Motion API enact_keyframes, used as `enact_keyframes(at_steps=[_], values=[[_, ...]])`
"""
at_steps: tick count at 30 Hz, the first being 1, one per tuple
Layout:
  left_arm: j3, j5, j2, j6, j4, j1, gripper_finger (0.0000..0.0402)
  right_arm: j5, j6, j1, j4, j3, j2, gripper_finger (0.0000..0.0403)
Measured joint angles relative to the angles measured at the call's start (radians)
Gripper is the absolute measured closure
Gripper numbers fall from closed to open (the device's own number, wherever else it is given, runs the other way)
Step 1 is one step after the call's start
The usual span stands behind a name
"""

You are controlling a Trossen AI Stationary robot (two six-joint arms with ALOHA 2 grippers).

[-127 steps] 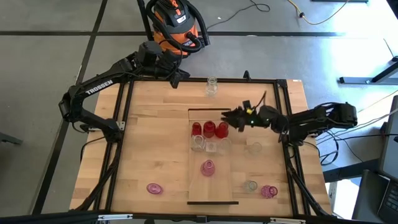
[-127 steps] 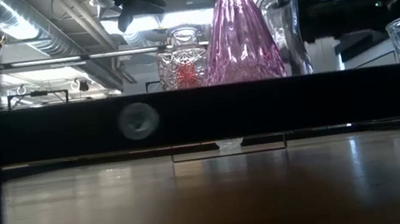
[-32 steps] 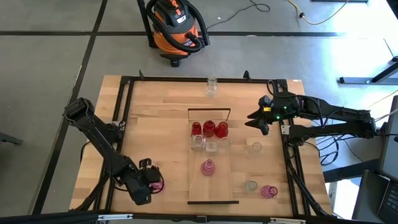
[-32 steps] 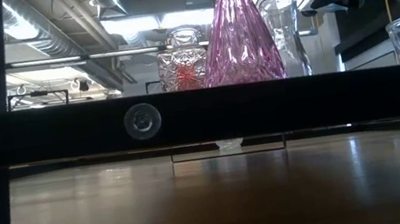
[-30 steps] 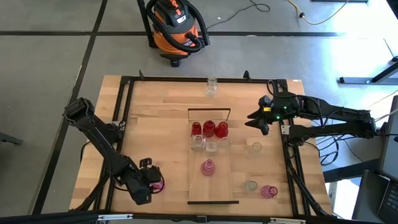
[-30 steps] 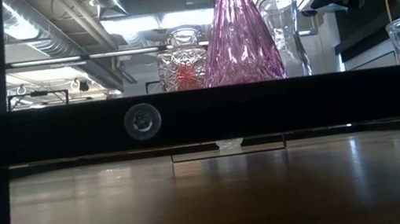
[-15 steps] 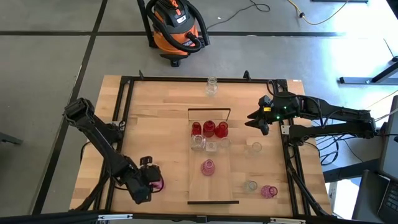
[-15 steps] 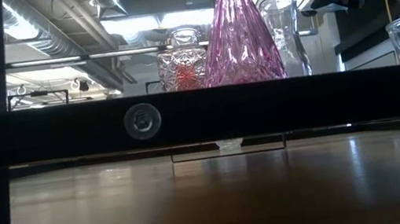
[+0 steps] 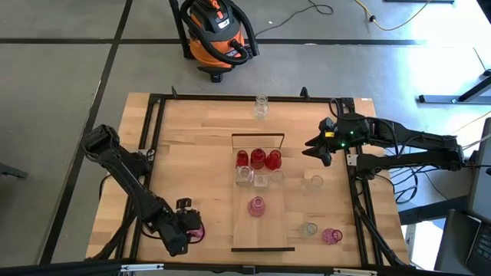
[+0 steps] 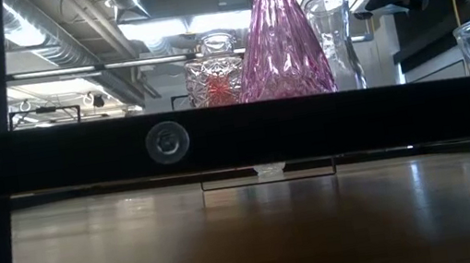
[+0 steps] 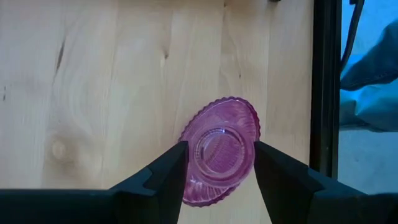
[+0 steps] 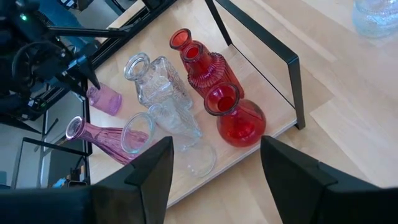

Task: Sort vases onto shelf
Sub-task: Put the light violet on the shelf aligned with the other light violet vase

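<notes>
The pink vase (image 11: 219,152) stands upright on its base at the table's near left, also visible in the high view (image 9: 193,230). My left gripper (image 11: 219,163) hangs over it, open, one finger on each side. The shelf (image 9: 265,230) lies mid-table. It carries three red vases (image 9: 258,159), clear ones (image 9: 245,175) and a pink one (image 9: 256,205). My right gripper (image 9: 313,148) waits open to the right of the shelf's far end, and its wrist view looks at the red vases (image 12: 239,121). My left gripper comes from above, pointing down, with its fingers (image 11: 171,165) on either side of the pink vase's scalloped body (image 11: 249,121). I cannot tell whether they touch it. The vase stands on the table.
More vases stand on the table: a clear one near the far edge (image 9: 261,106), two clear ones right of the shelf (image 9: 313,182) (image 9: 308,228) and a pink one (image 9: 331,235). A black frame rail (image 11: 324,87) runs close by the left gripper. An orange vacuum (image 9: 217,31) sits beyond the table.
My left gripper has moved far toward the table's near edge and down, arriving over the pink vase. The vase has not moved.
</notes>
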Motion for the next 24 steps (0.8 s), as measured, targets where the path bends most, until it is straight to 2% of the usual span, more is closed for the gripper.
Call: enact_keyframes(at_steps=[8,13,17,21,24], values=[[0.001,0.008,0.0,-0.016,-0.022,0.023,0.0228,0.0,0.012,0.0,0.0,0.0,0.0,0.0182],[0.001,0.025,-0.001,-0.022,-0.036,0.041,0.0261,0.009,0.011,0.0,0.0,0.0,0.0,0.0182],[0.021,0.016,-0.004,-0.018,-0.103,0.053,0.0265,0.009,0.014,0.0,0.0,0.0,0.0,0.0182],[0.072,-0.025,0.001,0.088,-0.247,0.084,0.0265,0.008,0.033,0.0,0.0,0.0,0.0,0.0182],[0.091,-0.017,0.001,0.172,-0.256,0.13,0.0265,-0.002,0.036,0.0,0.0,0.0,0.0,0.0182]])
